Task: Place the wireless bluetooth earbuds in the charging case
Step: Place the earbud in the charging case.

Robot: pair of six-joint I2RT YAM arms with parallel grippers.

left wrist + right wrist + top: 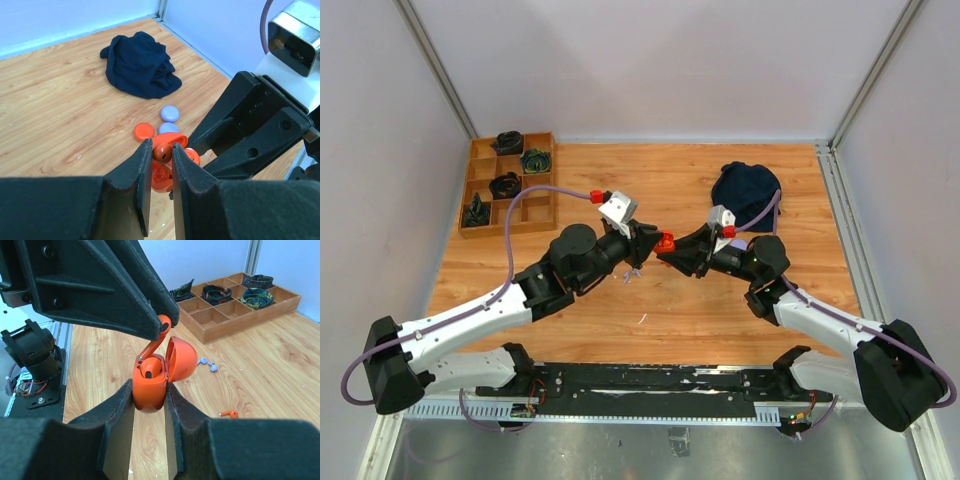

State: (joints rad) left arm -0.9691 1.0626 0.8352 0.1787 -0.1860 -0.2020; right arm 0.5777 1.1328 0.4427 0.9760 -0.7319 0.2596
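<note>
As your right gripper [149,400] is clamped on the orange case [150,380], the lid of the case stands open and leans back. Your left gripper [161,156] is closed tight on the head of one orange earbud [163,321]. This earbud hangs just above the open case, with its stem pointing down to the opening. I cannot tell if the stem touches the case. Both are held over the middle of the wooden table [720,310]. Another orange earbud [229,413] and two lilac earbuds [202,361] lie on the table, apart from the case. Near a dark blue cloth [140,62] you see an orange puck [144,131] and two lilac pucks [170,113]. A wooden tray [508,185] with compartments sits at the far left.
</note>
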